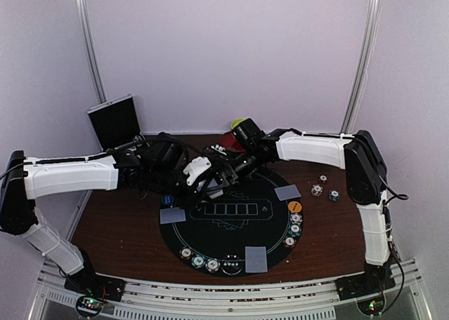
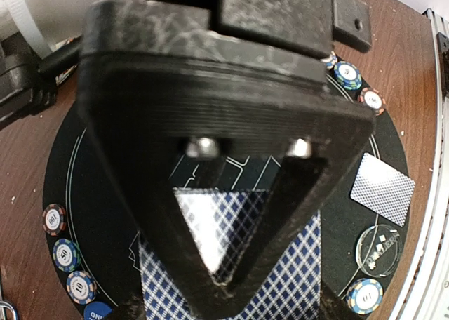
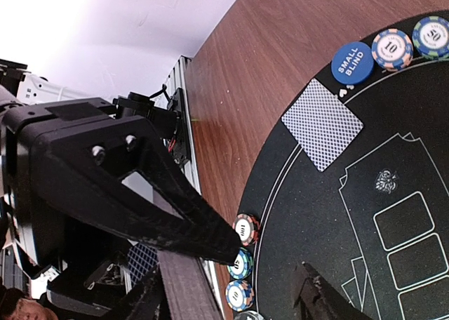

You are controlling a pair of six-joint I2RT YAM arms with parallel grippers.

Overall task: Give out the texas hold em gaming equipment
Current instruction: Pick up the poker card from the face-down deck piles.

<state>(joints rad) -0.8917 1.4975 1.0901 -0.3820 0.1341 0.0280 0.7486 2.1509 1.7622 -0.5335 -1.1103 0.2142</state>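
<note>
Both arms meet over the far side of the round black mat (image 1: 210,239). My left gripper (image 1: 205,182) (image 2: 224,292) holds a deck of blue-checked playing cards (image 2: 280,278). Close beside it from the right, my right gripper (image 1: 221,171) (image 3: 270,260) stands open, with the deck's end and a finger of my left gripper showing between its fingers. Single cards lie face down on the mat at left (image 1: 172,215), right (image 1: 287,191) and front (image 1: 256,259). Striped chips (image 1: 198,262) line the front rim and the right rim (image 1: 295,229), by an orange button (image 1: 295,207). A blue button (image 1: 167,201) (image 3: 352,62) sits left.
Three loose chips (image 1: 324,188) lie on the wood right of the mat. A yellow-green bowl (image 1: 238,123) on a red saucer (image 1: 228,139) stands behind the grippers. A black open case (image 1: 114,121) leans at the back left. A clear disc (image 2: 379,250) rests on the mat.
</note>
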